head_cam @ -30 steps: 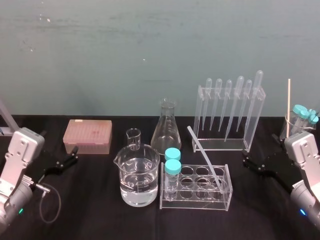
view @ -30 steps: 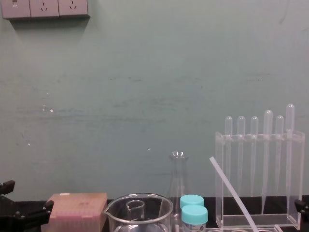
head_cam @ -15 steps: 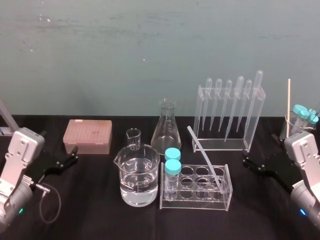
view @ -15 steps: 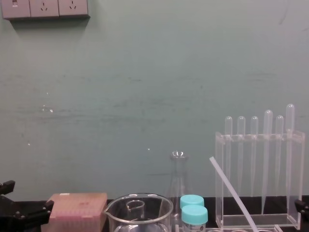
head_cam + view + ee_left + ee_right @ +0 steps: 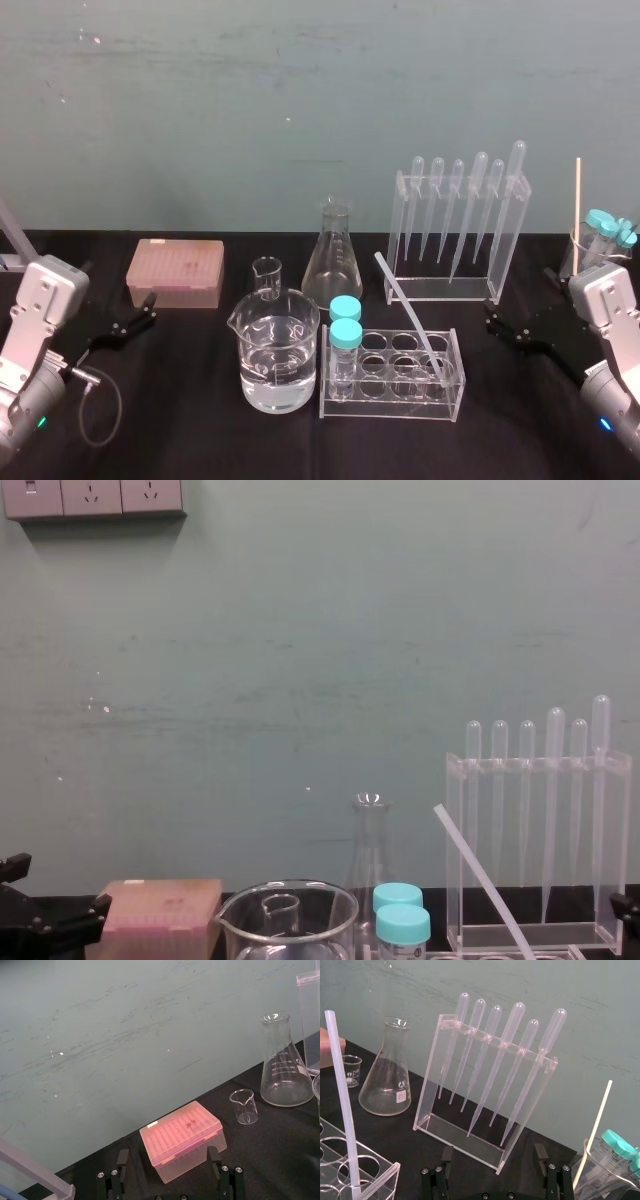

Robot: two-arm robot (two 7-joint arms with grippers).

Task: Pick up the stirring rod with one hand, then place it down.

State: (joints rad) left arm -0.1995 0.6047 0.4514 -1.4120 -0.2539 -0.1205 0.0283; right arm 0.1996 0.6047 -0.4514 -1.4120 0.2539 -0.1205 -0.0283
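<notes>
- At the far left, the left gripper rests low over the black table, arm drawn back. Its claw is spread and holds nothing.
- Just ahead of it sits a closed pink box.
- Next comes a small empty beaker, with a large beaker in front of it, about half full of clear liquid.
- An empty cone-shaped flask stands behind.
- A clear tube rack holds two blue-capped tubes at its left end.
- The stirring rod stands in a hole at the rack's right end and leans up toward the left.
- Behind it, a clear stand holds six pipettes upright.
- The right gripper hovers low to the right of the rack, well apart from the rod, claw spread and empty.
- At the far right, a glass holds blue-capped tubes and a wooden stick.
</notes>
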